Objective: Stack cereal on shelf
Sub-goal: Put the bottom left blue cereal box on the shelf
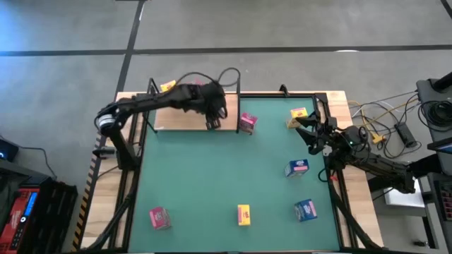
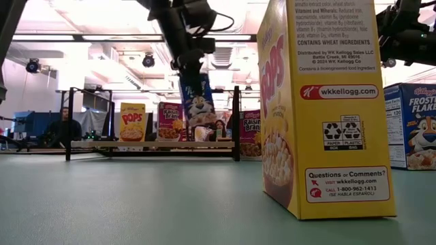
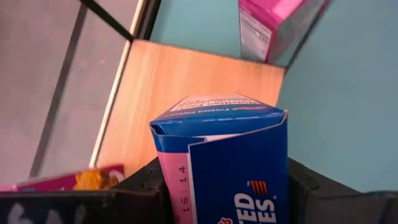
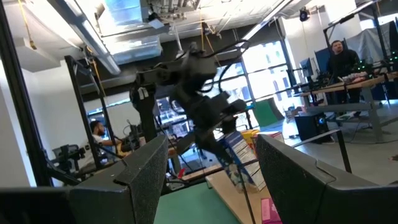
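Blue box (image 3: 227, 168) first, since it fills the left wrist view: the left gripper (image 1: 214, 116) has its fingers closed on the sides of a blue cereal box and holds it upright above the shelf (image 1: 185, 120), the pale wood board at the back-left of the table. In the low view that box (image 2: 198, 109) hangs just over the board, beside a yellow box (image 2: 132, 122) and a pink one (image 2: 170, 120) already standing there, so my guess is it's held upright like that so it can drop into the row next to them. One more pink box (image 1: 246, 123) sits on the green mat (image 1: 212, 183) right by the shelf's end. The rest of the cereal is still scattered over the mat, including a yellow box (image 1: 243, 214) at the near edge. Right gripper (image 1: 308, 135) waits over the mat's right side with its fingers wide apart and holding nothing. Way back, a person (image 4: 341, 57) stands at a bench.
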`<action>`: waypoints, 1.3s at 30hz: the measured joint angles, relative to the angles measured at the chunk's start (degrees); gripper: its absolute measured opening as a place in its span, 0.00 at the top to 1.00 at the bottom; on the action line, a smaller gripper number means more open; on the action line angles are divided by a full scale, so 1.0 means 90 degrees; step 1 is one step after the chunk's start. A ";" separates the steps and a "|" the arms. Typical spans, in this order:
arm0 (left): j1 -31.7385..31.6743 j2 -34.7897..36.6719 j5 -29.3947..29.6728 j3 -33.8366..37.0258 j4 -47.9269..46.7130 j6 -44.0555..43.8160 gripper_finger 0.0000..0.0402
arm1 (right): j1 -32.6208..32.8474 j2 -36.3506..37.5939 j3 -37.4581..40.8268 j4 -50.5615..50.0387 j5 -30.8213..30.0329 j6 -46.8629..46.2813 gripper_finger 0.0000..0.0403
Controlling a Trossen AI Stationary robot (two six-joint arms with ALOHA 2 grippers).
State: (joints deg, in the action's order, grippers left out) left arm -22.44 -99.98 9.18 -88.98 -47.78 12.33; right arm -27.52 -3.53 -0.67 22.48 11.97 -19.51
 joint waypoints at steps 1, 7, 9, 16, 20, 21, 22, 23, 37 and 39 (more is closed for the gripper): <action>-0.0095 -0.0004 -0.0084 -0.0002 0.0056 0.0147 0.61 | 0.0001 0.0000 0.0000 0.0002 0.0001 0.0000 0.42; -0.0364 -0.0264 -0.0148 -0.0265 0.0087 0.1021 0.61 | -0.0001 0.0000 0.0000 -0.0001 0.0002 0.0000 0.42; -0.0441 -0.0354 -0.0167 -0.0313 0.0064 0.1227 0.61 | 0.0001 0.0000 0.0000 0.0001 0.0000 0.0000 0.42; -0.0793 -0.0460 -0.0635 -0.0344 0.0138 0.1755 0.61 | 0.0001 -0.0002 0.0000 0.0000 0.0000 0.0000 0.42; -0.0973 -0.0508 -0.0745 -0.0349 0.0388 0.2177 0.61 | 0.0000 -0.0002 0.0000 0.0000 0.0001 0.0000 0.42; -0.1026 -0.0520 -0.0822 -0.0349 0.0426 0.2258 0.61 | 0.0000 -0.0002 0.0000 0.0000 0.0000 0.0000 0.42; -0.1072 -0.0543 -0.0873 -0.0349 0.0419 0.2323 0.61 | 0.0000 -0.0002 0.0000 0.0001 0.0000 0.0000 0.42; -0.1117 -0.0570 -0.0927 -0.0349 0.0419 0.2399 0.61 | 0.0001 -0.0002 0.0000 0.0000 0.0000 0.0000 0.42; -0.1675 -0.0855 -0.1326 -0.0349 0.1020 0.2935 0.61 | -0.0001 0.0000 0.0000 0.0002 0.0000 0.0000 0.42; -0.1736 -0.0924 -0.1452 -0.0349 0.1052 0.2967 0.61 | 0.0001 0.0000 0.0000 0.0000 0.0000 0.0000 0.42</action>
State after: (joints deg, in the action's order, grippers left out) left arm -38.07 -108.30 -3.89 -92.12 -38.32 39.03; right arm -27.51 -3.53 -0.67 22.48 11.97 -19.51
